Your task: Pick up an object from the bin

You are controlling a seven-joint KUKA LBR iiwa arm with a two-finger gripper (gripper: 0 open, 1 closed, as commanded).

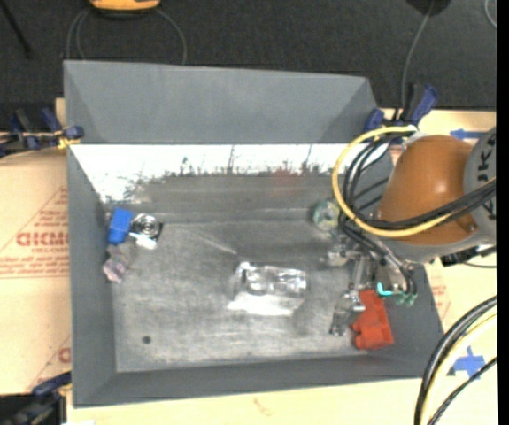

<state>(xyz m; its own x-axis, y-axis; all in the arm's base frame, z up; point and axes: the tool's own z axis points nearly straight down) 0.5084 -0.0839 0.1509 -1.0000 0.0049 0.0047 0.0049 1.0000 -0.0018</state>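
Grey metal bin (pixel 219 104), viewed from above; clock positions below are read on the bin floor.

- Hand (pixel 344 292): you will find it low over the floor at about 4 o'clock, under the orange cover (pixel 427 193) and the looped yellow and black cables (pixel 337 180). From this angle you cannot tell whether the hand is apart or together, and nothing can be made out clamped in it.
- Red block (pixel 374 323): the thing nearest the hand. It lies in the 4 to 5 o'clock corner of the floor, against the foot of the right-hand wall, just beside the hand on its 5 o'clock side. You cannot tell whether the two touch.
- Clear plastic packet (pixel 267 288): crumpled, flat on the floor just past centre toward 5 o'clock, at the hand's 9 o'clock and apart from it.
- Greenish piece (pixel 324 212): small, at about 2 o'clock near the back of the floor, close to the cables.
- Blue piece (pixel 119 226): at 10 o'clock by the left wall, with a shiny metal piece (pixel 147 229) just beside it at its 3 o'clock.
- Pale lilac scrap (pixel 112 268): at 9 o'clock, near the blue piece, toward its 6 o'clock.

The left-hand group lies well apart from the hand.
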